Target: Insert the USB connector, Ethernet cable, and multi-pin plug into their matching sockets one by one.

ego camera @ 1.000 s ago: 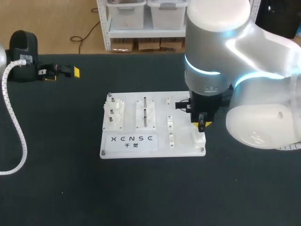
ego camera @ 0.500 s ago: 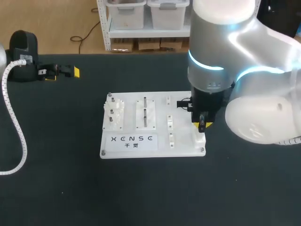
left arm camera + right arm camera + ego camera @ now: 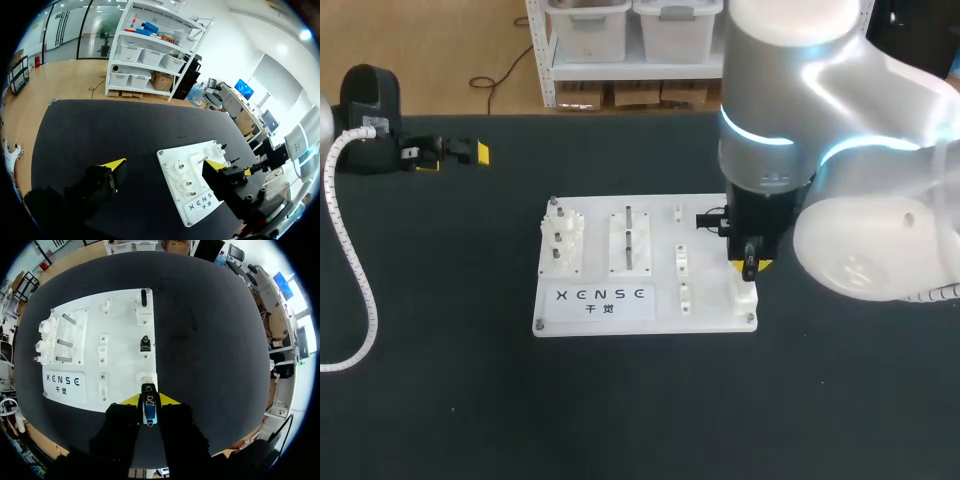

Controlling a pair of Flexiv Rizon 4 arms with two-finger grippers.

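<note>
The right gripper [image 3: 749, 262] hangs over the near right corner of the white board [image 3: 710, 315]. Its fingers are clamped on the multi-pin plug [image 3: 149, 411]. The plug stands directly over the white socket [image 3: 147, 380] at that corner, though I cannot tell if they touch. The left gripper [image 3: 165, 165] sits well beyond the board's far left corner, fingers spread wide apart.

The board [image 3: 620, 300] lies in the middle of the table [image 3: 440, 400]. The plug [image 3: 149, 409] sits between the right jaws, over the socket [image 3: 146, 379] at the board's near right corner. The left jaws rest far left, well apart from the board.
</note>
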